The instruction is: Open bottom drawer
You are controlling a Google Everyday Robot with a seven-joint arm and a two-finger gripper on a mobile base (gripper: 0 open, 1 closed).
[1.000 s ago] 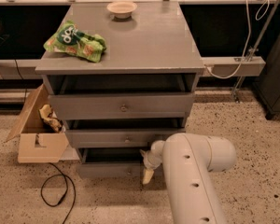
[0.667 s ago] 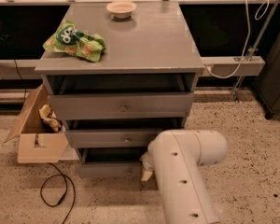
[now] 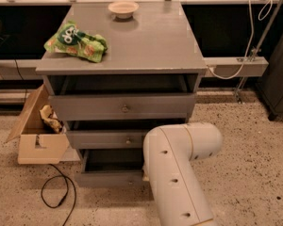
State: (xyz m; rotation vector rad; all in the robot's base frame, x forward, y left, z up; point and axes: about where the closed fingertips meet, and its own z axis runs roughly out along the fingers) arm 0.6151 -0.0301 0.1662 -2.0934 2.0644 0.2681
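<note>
The bottom drawer [image 3: 106, 178] is the lowest and narrowest grey front of the grey drawer unit [image 3: 132, 55]. It stands pulled out, with its dark grey inside [image 3: 114, 158] showing. Its knob is hidden behind my white arm [image 3: 179, 173]. My gripper [image 3: 144, 176] is at the right part of that drawer's front, almost wholly covered by the arm. The middle drawer [image 3: 104, 138] and the top drawer [image 3: 122, 108] sit above it, each slightly out.
An open cardboard box [image 3: 37, 138] with crumpled paper stands on the floor left of the unit. A black cable [image 3: 56, 192] loops in front of it. A green bag [image 3: 78, 42] and a small bowl [image 3: 123, 8] lie on top. A white cable [image 3: 236, 65] hangs at right.
My arm has swung left and nearer, across the bottom drawer's right side. The bottom drawer front has come further out towards the camera.
</note>
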